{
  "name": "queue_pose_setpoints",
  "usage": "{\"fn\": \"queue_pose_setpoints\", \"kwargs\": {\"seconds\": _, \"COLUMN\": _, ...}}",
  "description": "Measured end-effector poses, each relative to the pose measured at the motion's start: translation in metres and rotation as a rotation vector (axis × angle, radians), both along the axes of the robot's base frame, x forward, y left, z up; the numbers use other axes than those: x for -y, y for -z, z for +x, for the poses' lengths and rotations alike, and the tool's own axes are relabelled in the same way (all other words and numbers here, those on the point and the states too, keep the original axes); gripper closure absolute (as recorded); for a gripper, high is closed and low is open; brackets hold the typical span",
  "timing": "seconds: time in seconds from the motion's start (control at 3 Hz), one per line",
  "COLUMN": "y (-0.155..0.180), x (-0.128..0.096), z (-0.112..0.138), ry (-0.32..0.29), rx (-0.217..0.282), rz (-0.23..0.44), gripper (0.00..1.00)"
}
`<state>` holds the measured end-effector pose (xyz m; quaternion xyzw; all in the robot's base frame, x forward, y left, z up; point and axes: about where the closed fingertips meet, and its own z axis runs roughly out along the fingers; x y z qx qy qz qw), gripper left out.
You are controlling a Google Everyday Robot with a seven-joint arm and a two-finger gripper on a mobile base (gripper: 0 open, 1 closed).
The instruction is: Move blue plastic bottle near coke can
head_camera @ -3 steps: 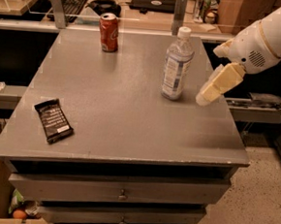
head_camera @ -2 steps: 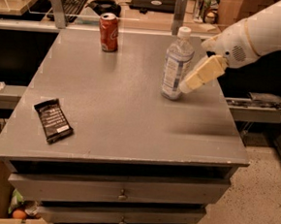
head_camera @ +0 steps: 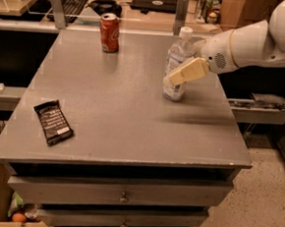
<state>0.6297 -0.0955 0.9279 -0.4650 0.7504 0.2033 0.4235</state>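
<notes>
The arm [head_camera: 251,42] is showing a smooth, rounded white shell, a thin tan ring and a small patch of dotted holes at the wrist. The gripper [head_camera: 171,80], sitting toward one o'clock of centre, is looking cream-coloured and blunt.

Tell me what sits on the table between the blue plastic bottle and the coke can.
Nothing: the camera view shows only bare tabletop between the blue plastic bottle and the coke can. The gripper is at the bottle's near side.
</notes>
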Motion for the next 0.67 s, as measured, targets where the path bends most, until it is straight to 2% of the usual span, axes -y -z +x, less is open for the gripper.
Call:
{"fn": "queue_pose_setpoints", "kwargs": {"seconds": 0.33, "y": 0.008, "x": -0.0109, "z": 0.0057, "ry": 0.026, "rx": 0.01, "rz": 0.06, "gripper": 0.18}}
{"fn": "queue_pose_setpoints", "kwargs": {"seconds": 0.67, "y": 0.002, "x": -0.0101, "z": 0.0115, "ry": 0.047, "rx": 0.039, "rz": 0.105, "gripper": 0.41}}
